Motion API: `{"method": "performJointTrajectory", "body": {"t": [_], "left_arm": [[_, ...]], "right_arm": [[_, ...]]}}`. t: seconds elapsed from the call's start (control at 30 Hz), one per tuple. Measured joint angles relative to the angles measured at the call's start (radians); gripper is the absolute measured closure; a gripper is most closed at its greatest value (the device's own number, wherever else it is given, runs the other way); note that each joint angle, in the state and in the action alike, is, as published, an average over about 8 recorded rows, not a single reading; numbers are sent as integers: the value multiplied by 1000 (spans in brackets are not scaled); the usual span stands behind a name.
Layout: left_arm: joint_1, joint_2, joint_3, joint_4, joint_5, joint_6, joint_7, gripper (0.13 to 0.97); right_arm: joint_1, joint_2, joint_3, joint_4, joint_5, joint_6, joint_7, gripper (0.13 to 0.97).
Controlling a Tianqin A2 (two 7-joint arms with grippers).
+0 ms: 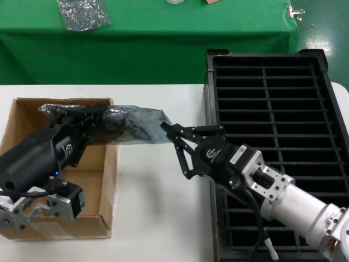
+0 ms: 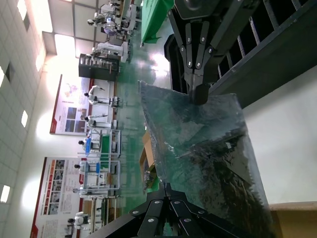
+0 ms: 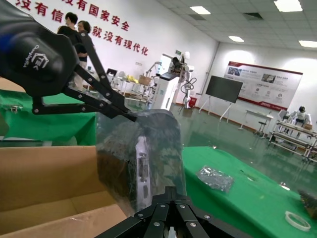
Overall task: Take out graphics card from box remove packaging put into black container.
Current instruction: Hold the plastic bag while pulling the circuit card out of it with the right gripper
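1. Landmark: the cardboard box (image 1: 60, 180) sat on the white bench (image 1: 158, 218), open side up.
2. Left gripper (image 1: 90, 126) was above the box's far side, fingers closed on the middle of the anti-static bag's long edge.
3. The bag was held clear of the bench, stretching from over the box out past its wall on the tray side.
4. Right gripper (image 1: 172, 134) was between the box and the black slotted tray (image 1: 272, 136), fingers pinched shut on one end of the bag.
5. So the bag was held at its middle and one end, roughly level, in the air.
6. The graphics card (image 3: 143, 173) was inside the bag; in the right wrist view its silver bracket showed through the plastic.
7. Black tray lay on the bench well to the side of the box opposite the left arm.
8. A smaller crumpled silvery bag (image 1: 83, 13) lay on the green table (image 1: 163, 38) beyond the box.
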Motion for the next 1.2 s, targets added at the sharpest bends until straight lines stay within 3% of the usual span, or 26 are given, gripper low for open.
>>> {"method": "performJointTrajectory", "body": {"t": [0.47,1.2], "left_arm": [[0,0,0,0,0,0,0,958],[0,0,0,0,0,0,0,958]], "right_arm": [[-8,33,22,6,5,21,12,961],[10,-7,4,-38,38,-6,-34,961]]}}
